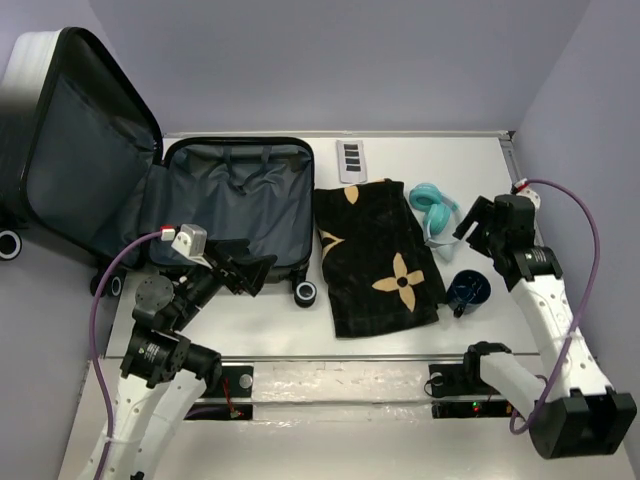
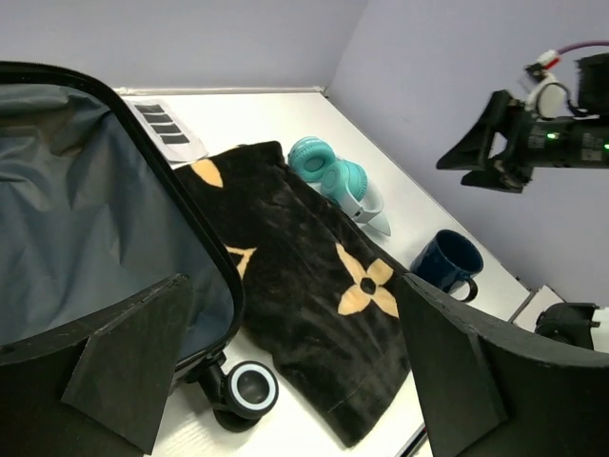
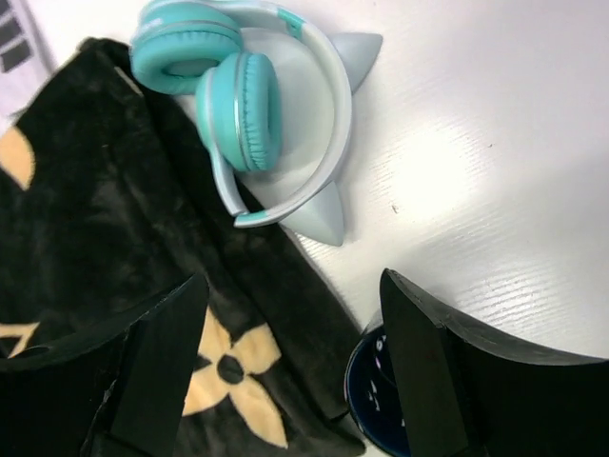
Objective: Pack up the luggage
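With the left pincer (image 1: 250, 268) spread wide and empty, lower left of the top view, poised at the near rim of the luggage (image 1: 240, 205). With the right pincer (image 1: 472, 220) spread too, gripping nothing, right of centre, just beside the headphones (image 1: 435, 208) and up-frame of the mug (image 1: 468, 290). Judging by the luggage lying open at upper left, lid (image 1: 85, 160) swung out past the left edge of the surface (image 1: 460, 165), inside bare wherever visible: barely begun, if at all. Left to go in, probably: towel (image 1: 375, 255) lying flat just right of the luggage at frame centre, headphones touching its right edge, mug just beside its lower right corner; after that, closing the lid. Hard to say what to make of the small white card (image 1: 350, 160) with dark bars above the towel, top centre. Cut off at the left frame edge: part of the lid. Hidden behind the left arm (image 1: 165, 340): the near left corner of the luggage.
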Robot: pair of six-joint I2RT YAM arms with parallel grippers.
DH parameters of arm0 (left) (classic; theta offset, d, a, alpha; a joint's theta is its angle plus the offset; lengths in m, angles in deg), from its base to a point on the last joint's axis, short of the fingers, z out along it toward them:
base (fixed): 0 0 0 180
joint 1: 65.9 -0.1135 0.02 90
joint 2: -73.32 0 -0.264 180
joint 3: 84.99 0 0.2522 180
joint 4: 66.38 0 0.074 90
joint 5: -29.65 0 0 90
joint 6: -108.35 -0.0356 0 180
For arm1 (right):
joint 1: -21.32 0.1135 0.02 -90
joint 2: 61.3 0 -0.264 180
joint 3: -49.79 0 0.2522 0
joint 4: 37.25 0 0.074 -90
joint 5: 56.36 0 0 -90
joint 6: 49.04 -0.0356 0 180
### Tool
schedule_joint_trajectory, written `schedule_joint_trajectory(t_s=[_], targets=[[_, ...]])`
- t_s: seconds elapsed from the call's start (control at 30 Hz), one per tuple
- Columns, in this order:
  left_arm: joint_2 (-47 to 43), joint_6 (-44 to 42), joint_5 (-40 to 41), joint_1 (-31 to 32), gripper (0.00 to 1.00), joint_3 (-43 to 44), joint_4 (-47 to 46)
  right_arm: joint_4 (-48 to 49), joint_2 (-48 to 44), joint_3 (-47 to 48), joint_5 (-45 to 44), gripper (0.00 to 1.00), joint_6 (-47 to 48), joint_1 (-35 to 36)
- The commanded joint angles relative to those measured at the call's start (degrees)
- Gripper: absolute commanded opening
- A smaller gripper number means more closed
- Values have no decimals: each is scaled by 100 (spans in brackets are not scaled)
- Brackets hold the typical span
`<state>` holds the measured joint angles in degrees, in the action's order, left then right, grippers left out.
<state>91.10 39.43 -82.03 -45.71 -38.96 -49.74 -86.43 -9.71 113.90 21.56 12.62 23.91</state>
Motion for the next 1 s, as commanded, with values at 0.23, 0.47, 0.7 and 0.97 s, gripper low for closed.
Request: schedule_joint_trajectory(t_s=[0.23,0.47,0.7,0.97], targets=[[-99,-69,-127,170,99,209,-112,1124,2212,414,-384,77,-172,-241],[-152,-60,-109,275,99,201,-120,1371,3382,687,-164,73,-67,-382],[-152,-51,-118,346,99,192,-129,1591,4314,994,171,70,-119,-435],[-161,-51,-92,372,99,183,-129,1722,4580,1030,-365,16,-330,-487]])
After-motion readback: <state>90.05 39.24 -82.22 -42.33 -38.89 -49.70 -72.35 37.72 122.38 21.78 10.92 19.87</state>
